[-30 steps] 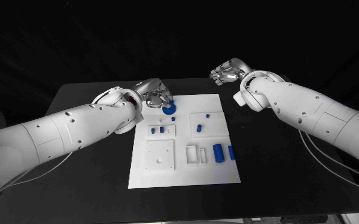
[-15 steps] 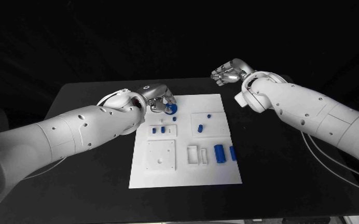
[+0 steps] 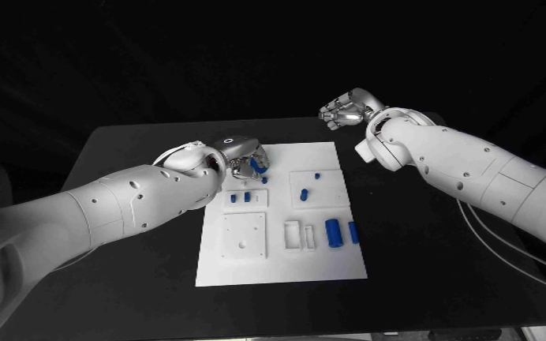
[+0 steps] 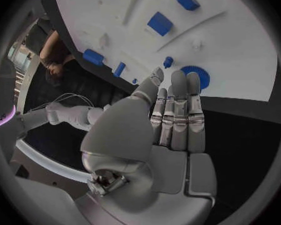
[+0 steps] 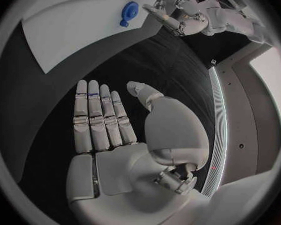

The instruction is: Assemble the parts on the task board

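left hand point(image 3: 241, 159) hangs over the far left corner of the white board point(image 3: 330, 266), fingers straight and side by side in its wrist view, palm bare, holding nothing. blue gear point(image 4: 193, 76) lies flat on the board just past its fingertips point(image 4: 178, 77); touching or not, cannot tell. right hand point(image 3: 347, 109) is lifted well off beyond the far right corner, fingers straight and together, also holding nothing.

risk as i judge it: gear sits near the board's edge, so a nudge from those fingertips could slide it off onto the table, or tip the small blue pegs point(image 3: 239, 197) nearby.

black table point(image 3: 136, 278), matte. dark room all round.
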